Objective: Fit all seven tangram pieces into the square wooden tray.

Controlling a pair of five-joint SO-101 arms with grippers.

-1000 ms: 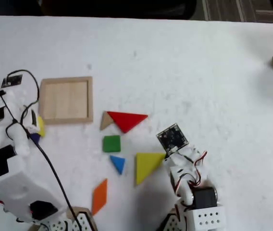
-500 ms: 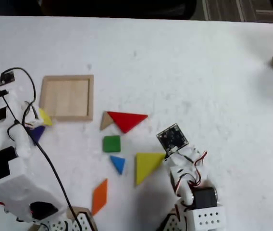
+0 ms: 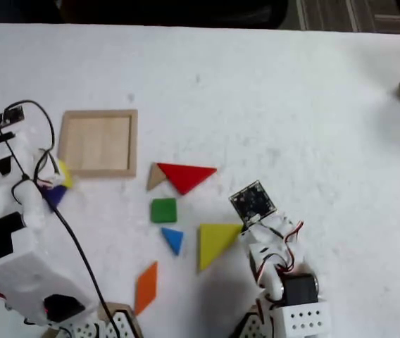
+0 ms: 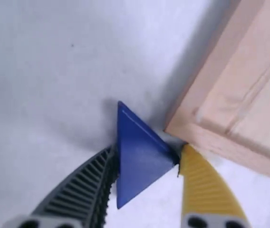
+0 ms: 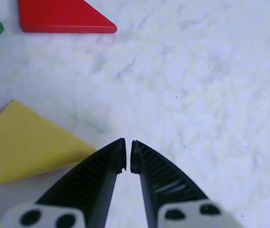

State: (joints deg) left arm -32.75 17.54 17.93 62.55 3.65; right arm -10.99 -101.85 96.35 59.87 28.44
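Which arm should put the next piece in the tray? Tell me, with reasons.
Left. The left gripper is shut on the blue triangle right beside the wooden tray's corner. The right gripper is shut, empty, beside the yellow triangle, far from the tray.

You have bright, even light from above in the high view. The white table [image 3: 291,105] glares nearly blank, and the room past its far edge is dark. A soft shadow lies on the table beside the right arm [image 3: 284,282]. In the left wrist view a dim band runs along the tray [image 4: 230,95] wall and under the blue triangle [image 4: 139,156]. In the right wrist view the red triangle [image 5: 59,14] and yellow triangle [image 5: 25,142] cast only thin shadows.
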